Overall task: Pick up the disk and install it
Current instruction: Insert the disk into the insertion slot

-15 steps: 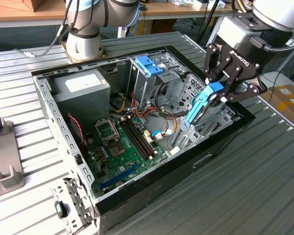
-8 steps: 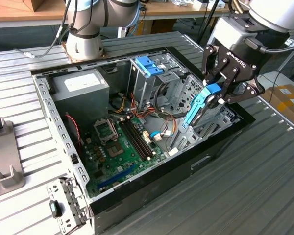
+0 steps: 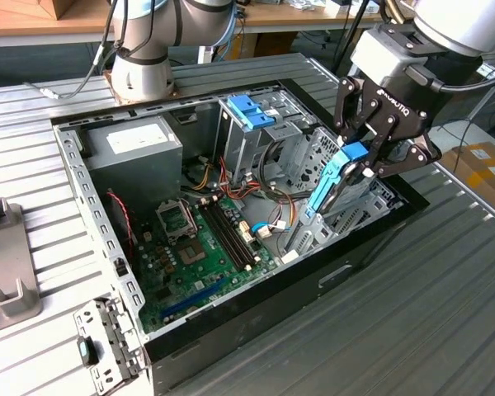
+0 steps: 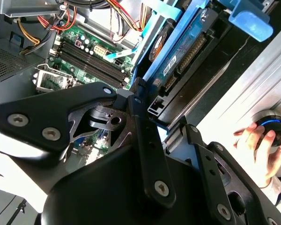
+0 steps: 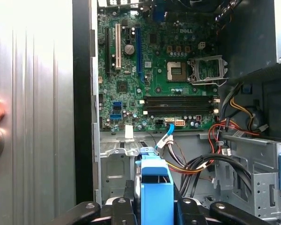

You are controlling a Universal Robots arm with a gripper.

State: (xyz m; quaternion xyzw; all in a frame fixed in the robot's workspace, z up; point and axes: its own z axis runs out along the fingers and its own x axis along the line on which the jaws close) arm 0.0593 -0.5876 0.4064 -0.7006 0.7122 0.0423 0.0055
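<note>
The disk (image 3: 330, 194) is held tilted by its blue end tab in the clenched gripper (image 3: 356, 155). Its lower end dips into a metal bay at a corner of the open computer case (image 3: 89, 216). It is judged rigid, fairly heavy and shock-sensitive, best gripped at the plastic rails. Inside the case are a motherboard (image 3: 202, 252), power supply (image 3: 136, 148) and cables (image 3: 231, 183).

Open PC case (image 3: 256, 318) on slatted counter (image 3: 412, 330), green mobo (image 3: 202, 256) + grey PSU (image 3: 136, 153) inside. Blue latch (image 3: 249, 111) tops drive cage (image 3: 235, 148); grey bracket (image 3: 4, 264) at the exterior view's left.
</note>
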